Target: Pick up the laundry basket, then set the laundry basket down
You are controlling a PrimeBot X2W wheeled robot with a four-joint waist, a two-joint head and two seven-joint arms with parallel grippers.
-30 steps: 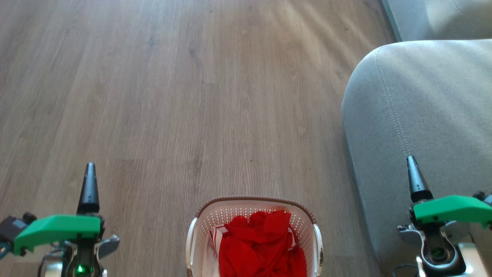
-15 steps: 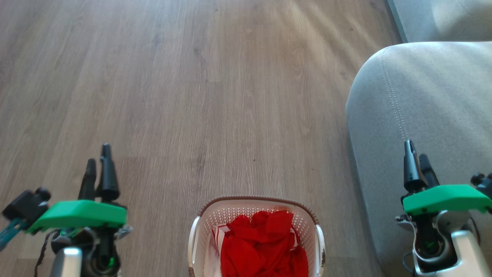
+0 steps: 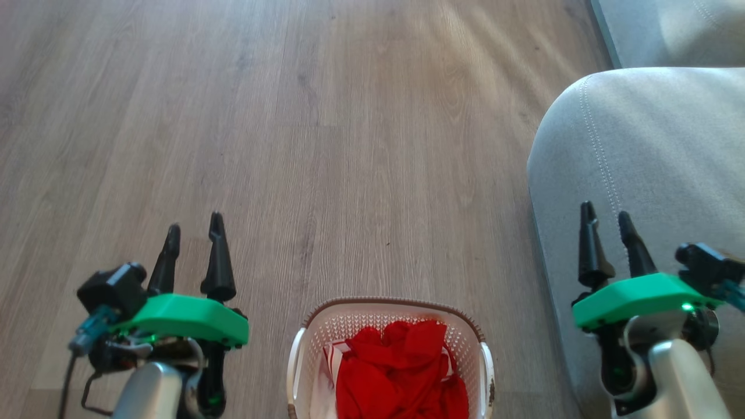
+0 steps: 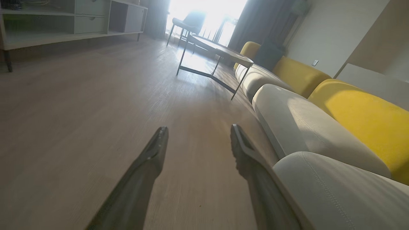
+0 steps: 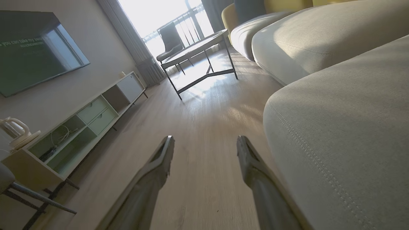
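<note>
Looking down, you find the laundry basket (image 3: 389,302) standing on the floor (image 3: 349,145) near the sofa (image 3: 652,151), heaped with crumpled red cloth (image 3: 401,372). Its white walls are perforated, its rim brown and woven-looking, with white handles at both sides. Your left end effector (image 3: 195,222) and right end effector (image 3: 606,210) gape wide, empty, the right one over the sofa.

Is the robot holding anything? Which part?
Nothing. The left gripper and right gripper are open and empty, apart from the basket on the floor.
</note>
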